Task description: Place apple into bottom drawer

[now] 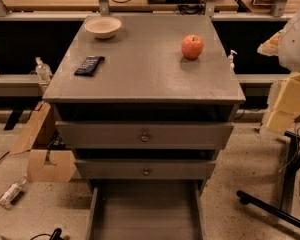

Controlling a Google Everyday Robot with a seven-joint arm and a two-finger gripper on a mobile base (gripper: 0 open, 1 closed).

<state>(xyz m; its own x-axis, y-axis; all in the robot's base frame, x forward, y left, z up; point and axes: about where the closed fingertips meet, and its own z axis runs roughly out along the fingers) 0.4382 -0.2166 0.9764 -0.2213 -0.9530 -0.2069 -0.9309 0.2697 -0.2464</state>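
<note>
The apple (192, 46), small, round and red-orange, sits on the gray cabinet top (145, 69) near its back right corner. The bottom drawer (145, 215) is pulled out toward me at the foot of the cabinet, and its flat gray floor holds nothing. My gripper (289, 104) shows as a white and yellowish shape at the right edge of the camera view. It is beside the cabinet, to the right of and below the apple, and well apart from it. It holds nothing that I can see.
A beige bowl (103, 27) stands at the back left of the top and a dark flat packet (89, 65) lies on the left. Two closed drawer fronts with knobs (145, 136) sit above the open drawer. Cardboard (42, 149) and a bottle (11, 192) lie on the floor at left; black chair legs (270, 209) are at right.
</note>
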